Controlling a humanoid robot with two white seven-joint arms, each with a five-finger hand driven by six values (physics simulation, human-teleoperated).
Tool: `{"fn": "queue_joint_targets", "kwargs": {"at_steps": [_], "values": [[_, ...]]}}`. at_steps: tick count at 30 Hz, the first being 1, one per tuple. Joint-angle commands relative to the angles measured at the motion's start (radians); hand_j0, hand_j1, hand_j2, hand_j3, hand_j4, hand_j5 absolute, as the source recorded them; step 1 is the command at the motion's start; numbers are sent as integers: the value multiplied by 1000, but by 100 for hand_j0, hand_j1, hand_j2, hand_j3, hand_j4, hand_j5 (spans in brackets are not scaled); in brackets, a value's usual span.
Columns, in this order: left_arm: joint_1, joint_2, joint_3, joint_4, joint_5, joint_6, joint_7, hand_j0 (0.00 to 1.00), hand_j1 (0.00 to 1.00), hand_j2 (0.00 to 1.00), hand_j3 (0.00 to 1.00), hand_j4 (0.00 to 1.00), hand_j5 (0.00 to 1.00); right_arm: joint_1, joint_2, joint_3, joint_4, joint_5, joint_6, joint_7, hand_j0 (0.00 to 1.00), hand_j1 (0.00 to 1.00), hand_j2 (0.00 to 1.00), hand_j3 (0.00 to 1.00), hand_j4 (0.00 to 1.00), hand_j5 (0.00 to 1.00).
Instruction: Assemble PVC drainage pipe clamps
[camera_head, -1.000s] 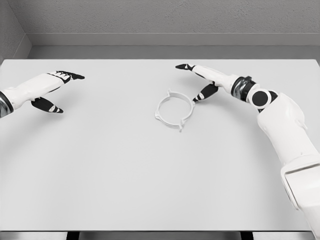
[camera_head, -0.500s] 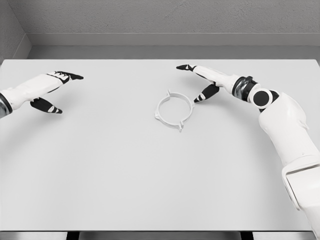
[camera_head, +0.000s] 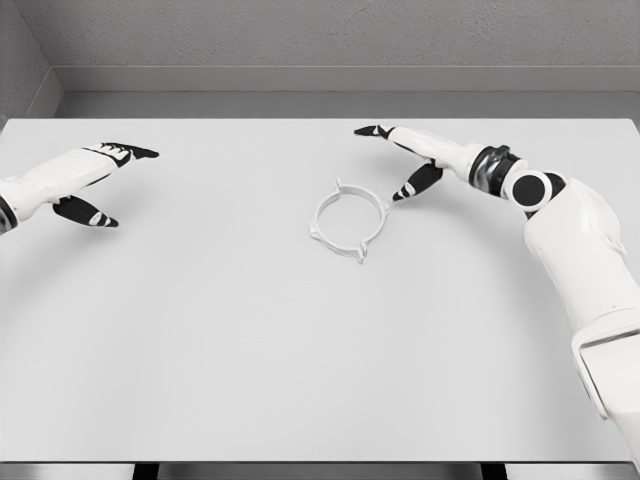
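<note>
On the plain white desk (camera_head: 250, 350) the white clamp ring (camera_head: 348, 220) lies flat near the middle, my right hand (camera_head: 408, 160) just beside it, fingers spread and empty, so I should pinch its rim squarely, while my left hand (camera_head: 85, 180) waits released far off.

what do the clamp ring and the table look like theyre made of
Clamp ring: looks like white moulded plastic, matte; it is thin-walled with small tabs and shows no metallic glint. Table: a smooth, pale grey matte surface with no grain or reflections; the material cannot be told from this render.
</note>
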Motion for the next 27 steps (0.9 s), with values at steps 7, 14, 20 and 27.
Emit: {"fn": "queue_joint_targets", "kwargs": {"at_steps": [7, 14, 20, 27], "values": [[0, 1, 2, 0, 7, 2, 1, 100, 100, 100, 100, 100, 100, -11, 8, -2, 10, 3, 2, 0, 100, 100, 100, 100, 100, 100], [0, 1, 2, 0, 7, 2, 1, 100, 100, 100, 100, 100, 100, -15, 14, -2, 13, 6, 2, 0, 100, 100, 100, 100, 100, 100], [0, 1, 2, 0, 7, 2, 1, 100, 100, 100, 100, 100, 100, -29, 41, -1, 37, 15, 2, 0, 100, 100, 100, 100, 100, 100], [6, 1, 9, 0, 7, 2, 1, 100, 100, 100, 100, 100, 100, -28, 41, 1, 37, 17, 2, 1, 100, 100, 100, 100, 100, 100]]}}
